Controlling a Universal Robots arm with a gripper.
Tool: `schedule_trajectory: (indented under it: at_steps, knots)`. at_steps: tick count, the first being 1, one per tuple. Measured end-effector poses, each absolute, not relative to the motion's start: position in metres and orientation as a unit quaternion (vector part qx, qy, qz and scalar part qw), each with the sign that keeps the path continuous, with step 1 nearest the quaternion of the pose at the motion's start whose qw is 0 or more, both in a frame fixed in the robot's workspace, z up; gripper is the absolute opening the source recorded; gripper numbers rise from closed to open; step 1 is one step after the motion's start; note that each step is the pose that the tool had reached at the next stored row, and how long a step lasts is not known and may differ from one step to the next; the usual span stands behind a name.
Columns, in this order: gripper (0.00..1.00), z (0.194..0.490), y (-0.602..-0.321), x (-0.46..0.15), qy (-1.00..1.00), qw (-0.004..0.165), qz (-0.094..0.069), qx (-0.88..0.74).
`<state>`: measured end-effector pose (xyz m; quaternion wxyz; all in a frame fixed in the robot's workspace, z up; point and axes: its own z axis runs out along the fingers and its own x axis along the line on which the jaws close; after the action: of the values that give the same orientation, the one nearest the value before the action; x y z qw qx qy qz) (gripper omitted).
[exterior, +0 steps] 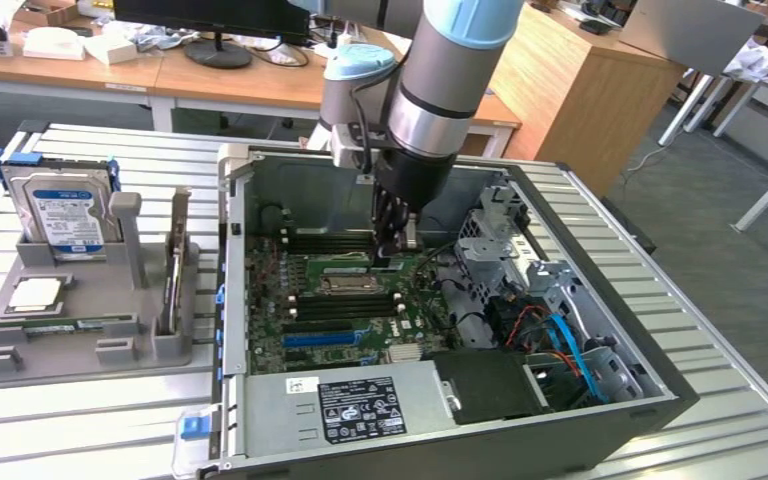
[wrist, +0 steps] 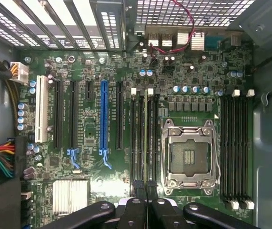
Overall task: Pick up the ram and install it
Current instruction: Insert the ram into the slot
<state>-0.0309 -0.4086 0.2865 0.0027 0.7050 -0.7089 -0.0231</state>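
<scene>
Power supply [exterior: 357, 405], one, labelled, at the near edge of the open computer case [exterior: 317, 195]. Gripper [exterior: 398, 240], one, down inside the case over the motherboard [exterior: 271, 295]. Its two fingers [wrist: 138, 191] pinch the ram [wrist: 146, 133], one, held edge-on along a bank of four black slots [wrist: 135, 138] between the empty CPU socket [wrist: 190, 152] and the blue slot [wrist: 103, 114]. Whether it is seated cannot be told. Grey tray [exterior: 37, 365], exterior view's left, holds one hard drive [exterior: 67, 215] and one CPU chip [exterior: 37, 292].

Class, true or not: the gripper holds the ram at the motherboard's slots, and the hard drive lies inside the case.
Not right. The exterior view shows the hard drive standing in the grey holder outside the case; the gripper does hold the ram at the slots.
</scene>
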Motion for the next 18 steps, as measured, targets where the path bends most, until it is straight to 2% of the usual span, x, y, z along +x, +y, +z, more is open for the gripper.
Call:
schedule_trajectory:
  at_steps: [18]
  knots:
    - [0.11, 0.2842, -0.4143, -0.0309, -0.709, 0.003, -0.023, 0.705]
